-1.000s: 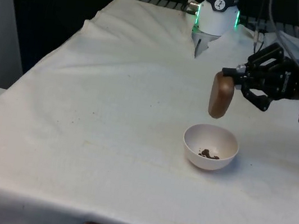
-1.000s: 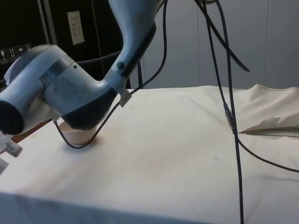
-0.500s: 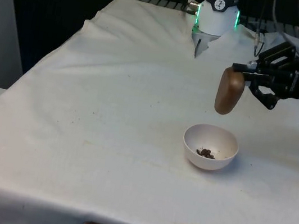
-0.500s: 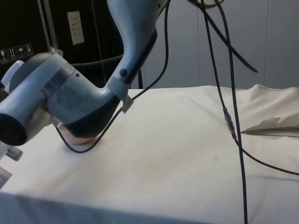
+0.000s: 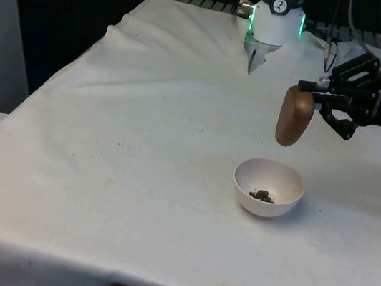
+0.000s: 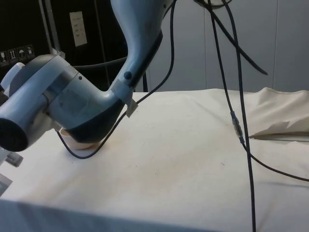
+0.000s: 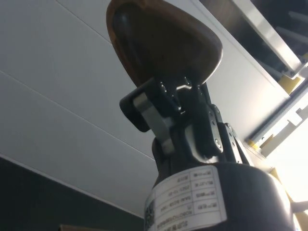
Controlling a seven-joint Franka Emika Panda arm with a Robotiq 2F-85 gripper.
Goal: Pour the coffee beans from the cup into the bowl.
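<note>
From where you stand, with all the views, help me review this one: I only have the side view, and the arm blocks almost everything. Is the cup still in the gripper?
Observer: Yes. In the front view the gripper is shut on the brown cup, held in the air.
Operator: Which way does the cup point?
Observer: It hangs tipped over, its length running downward above the white bowl.
Operator: Anything in the bowl?
Observer: A small dark heap of coffee beans lies at its bottom.
Operator: Is the cup empty?
Observer: The wrist view looks into the cup's dark inside; I see no beans there, but it is too dark to be sure.
</note>
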